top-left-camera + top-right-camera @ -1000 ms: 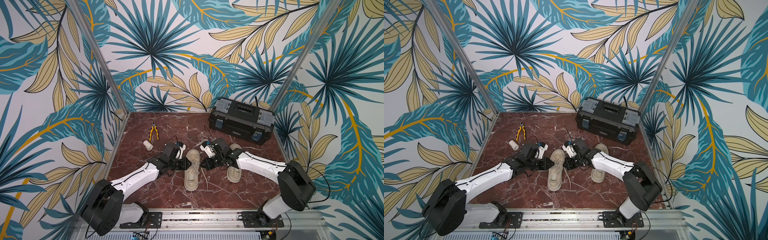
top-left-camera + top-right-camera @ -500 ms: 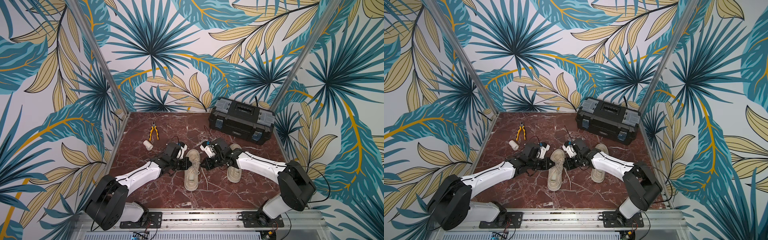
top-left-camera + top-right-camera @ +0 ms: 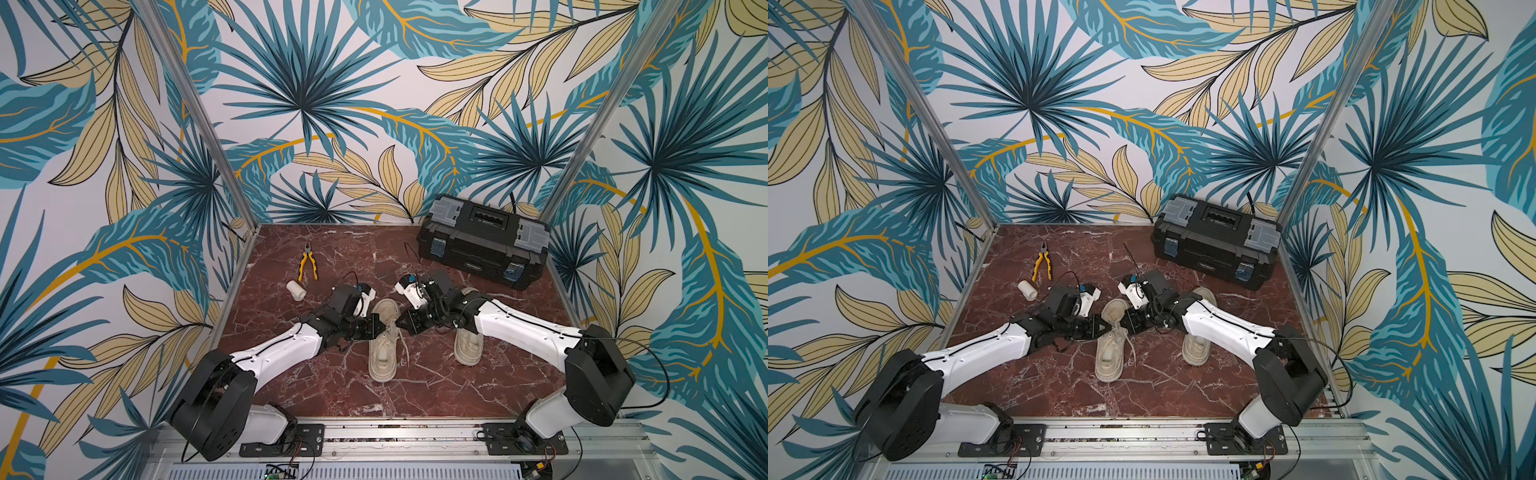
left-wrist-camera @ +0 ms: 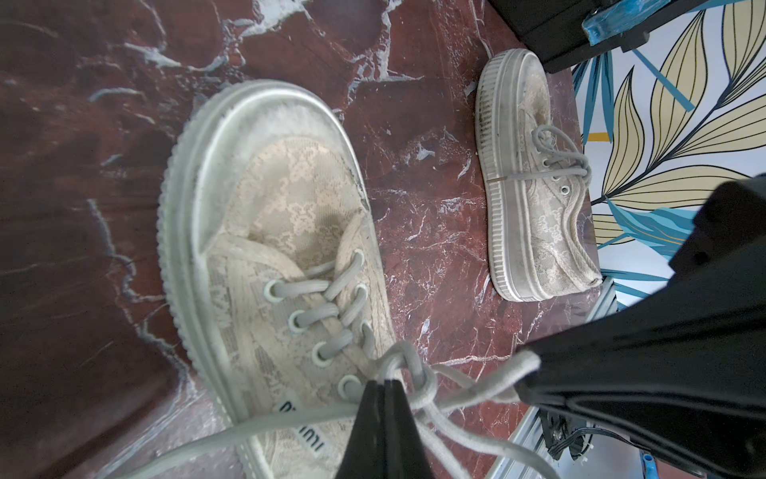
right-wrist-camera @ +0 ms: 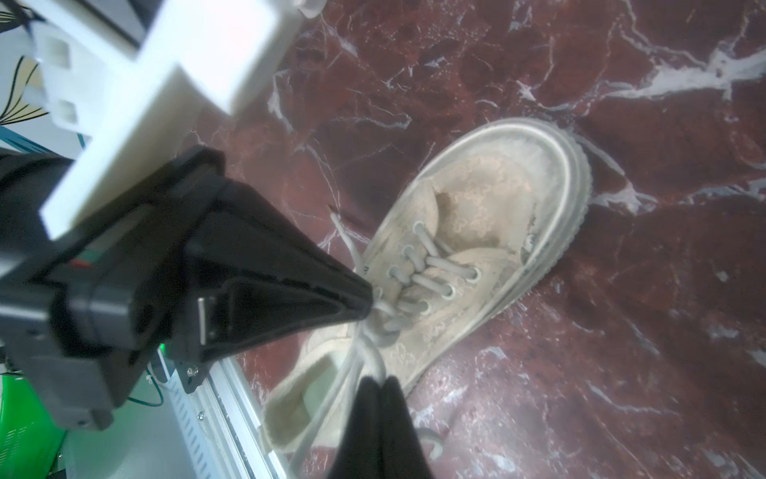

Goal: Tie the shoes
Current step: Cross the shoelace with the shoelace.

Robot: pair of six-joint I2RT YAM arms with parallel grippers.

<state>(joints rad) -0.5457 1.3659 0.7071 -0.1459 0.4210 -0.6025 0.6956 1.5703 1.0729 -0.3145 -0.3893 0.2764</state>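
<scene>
Both claws are pinched shut on the laces: your left gripper and right gripper meet over the centre shoe. You're likely cinching the first knot; pull the strands apart evenly, leaving the right-hand shoe for later.

I'm running a robotics test booth here, not anyone's home: the walls are flat panels papered in an oversized palm-leaf print. They meet at bare aluminium posts and box in a small tabletop with a red marble finish. An aluminium rail runs along the near edge with the left arm and right arm bolted to it on black plates, and a small circuit board sits exposed below. A black toolbox at the far right and yellow-handled pliers at the far left add a workshop touch.
</scene>
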